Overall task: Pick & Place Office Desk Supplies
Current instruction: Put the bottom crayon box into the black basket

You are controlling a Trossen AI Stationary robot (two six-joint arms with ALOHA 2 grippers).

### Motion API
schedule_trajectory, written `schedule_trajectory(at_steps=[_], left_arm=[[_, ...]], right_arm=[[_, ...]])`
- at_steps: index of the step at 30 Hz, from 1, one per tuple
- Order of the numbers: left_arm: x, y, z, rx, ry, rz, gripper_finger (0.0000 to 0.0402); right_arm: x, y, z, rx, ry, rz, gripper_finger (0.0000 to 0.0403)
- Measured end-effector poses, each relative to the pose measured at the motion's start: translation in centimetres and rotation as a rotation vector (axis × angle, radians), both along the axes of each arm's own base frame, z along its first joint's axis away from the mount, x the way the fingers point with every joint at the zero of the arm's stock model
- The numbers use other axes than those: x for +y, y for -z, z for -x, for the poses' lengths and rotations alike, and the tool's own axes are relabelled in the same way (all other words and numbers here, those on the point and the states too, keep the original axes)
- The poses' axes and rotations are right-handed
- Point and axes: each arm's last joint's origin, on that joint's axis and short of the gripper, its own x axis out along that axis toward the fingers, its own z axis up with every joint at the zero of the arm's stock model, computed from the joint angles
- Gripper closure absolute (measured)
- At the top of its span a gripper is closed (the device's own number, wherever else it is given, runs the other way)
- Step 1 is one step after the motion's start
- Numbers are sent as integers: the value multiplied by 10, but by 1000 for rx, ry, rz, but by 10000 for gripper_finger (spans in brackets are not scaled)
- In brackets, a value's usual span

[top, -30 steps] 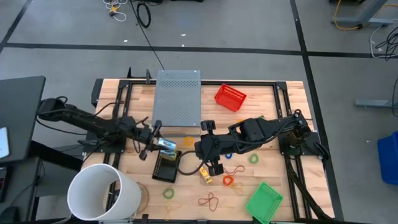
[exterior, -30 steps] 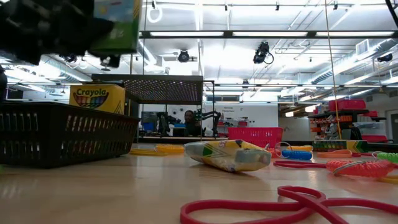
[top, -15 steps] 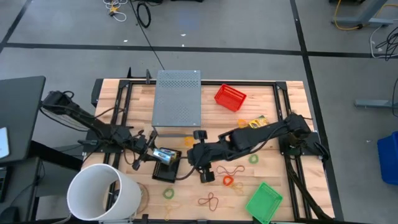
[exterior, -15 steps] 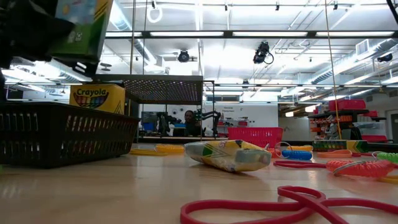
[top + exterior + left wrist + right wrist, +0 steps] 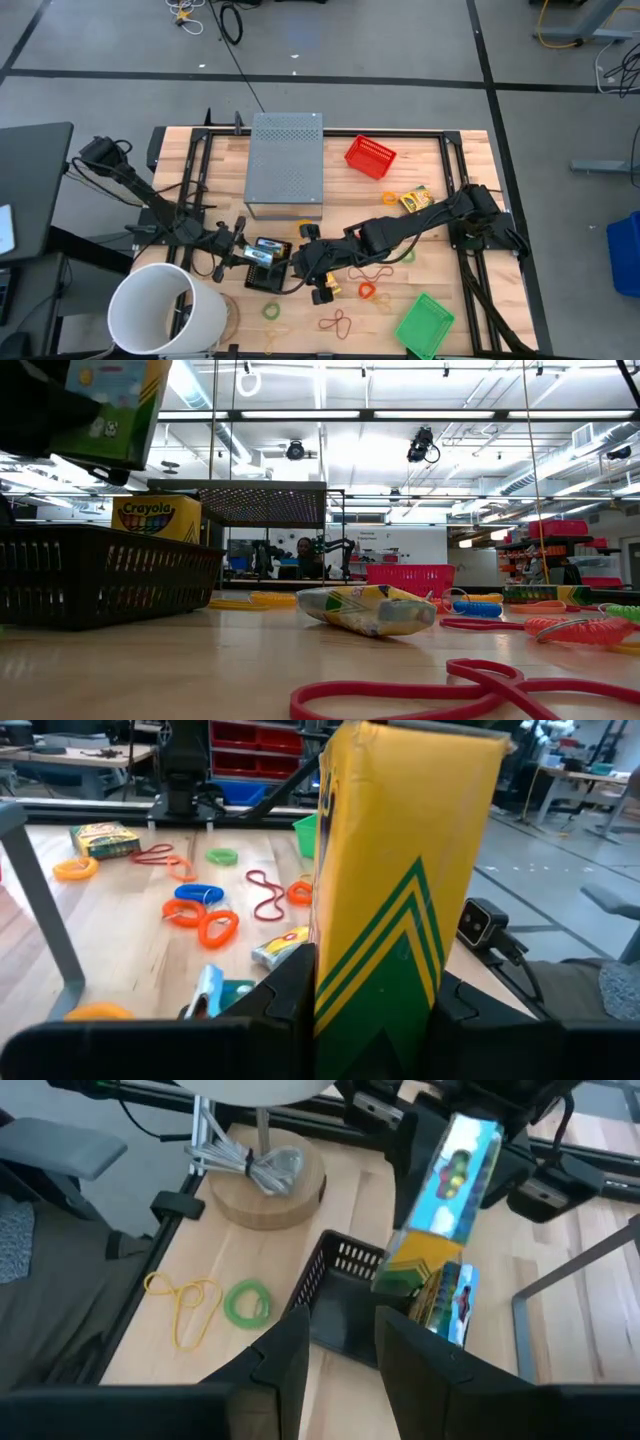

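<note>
Left tool (image 5: 365, 1010) clamps an upright crayon box (image 5: 400, 870) above the black basket (image 5: 268, 270); the box hides the fingertips. Right tool (image 5: 340, 1355) beside the basket: fingers parted, nothing held. Another crayon box (image 5: 156, 518) stands inside, lower half screened.

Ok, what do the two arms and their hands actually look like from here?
Both the left arm and right arm are dark, slim and jointed, with black cables running along them. The left hand and right hand each have two flat matte-black fingers, with no markings visible.
</note>
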Motion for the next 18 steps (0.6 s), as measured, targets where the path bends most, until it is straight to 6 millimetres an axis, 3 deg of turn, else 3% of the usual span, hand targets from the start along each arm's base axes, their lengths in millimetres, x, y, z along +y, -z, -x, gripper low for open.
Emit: schedule_trajectory(at_steps=[9,18], left_arm=[[-3,3,5,-121,22,23,296],[-7,20,0,-31,65,-31,296]], right_arm=[[7,-2,0,-29,-27,-1,279],[9,-2,1,-31,-38,-2,279]])
